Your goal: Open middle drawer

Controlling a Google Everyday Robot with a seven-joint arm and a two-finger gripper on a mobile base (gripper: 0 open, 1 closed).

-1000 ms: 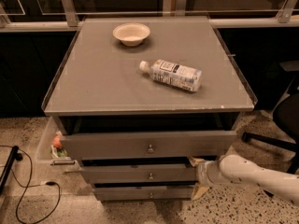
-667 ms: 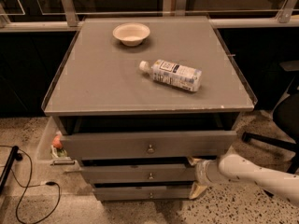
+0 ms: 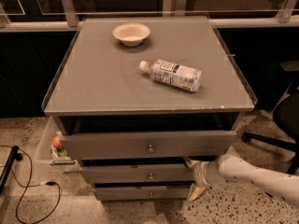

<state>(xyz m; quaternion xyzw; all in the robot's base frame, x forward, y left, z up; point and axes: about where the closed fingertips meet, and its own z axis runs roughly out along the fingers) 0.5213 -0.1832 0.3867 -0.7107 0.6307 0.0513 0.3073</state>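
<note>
Lowest in the cabinet is the bottom drawer (image 3: pixel 135 193). Just above it is the middle drawer (image 3: pixel 119 174), a low flat grey front whose long axis runs left to right. None of its tray shows, so I judge it to be shut or nearly shut.

The gripper (image 3: pixel 190 178) is at the right end of that front, on the white arm (image 3: pixel 261 175) that reaches in from the right. Its fingers (image 3: pixel 188 161) are spread apart, one tip above the front's right end and one below it. I cannot tell whether they press on the front.

The small knob (image 3: pixel 150 175) is at the centre of the front, left of the fingers and apart from them. The gripper is therefore at the drawer's end, not at its handle. Opening means drawing the front toward the near side, square to its long axis. A pull from one end could, I think, skew the drawer.

Above, the top drawer (image 3: pixel 112 146) stands pulled out toward the near side. On the bench (image 3: pixel 93 90) a bottle (image 3: pixel 172 74) lies on its side, and a bowl (image 3: pixel 131 33) sits farther back.

Against the frames from a second ago, the gripper has edged slightly left along the front. The middle drawer and its knob are where they were.
</note>
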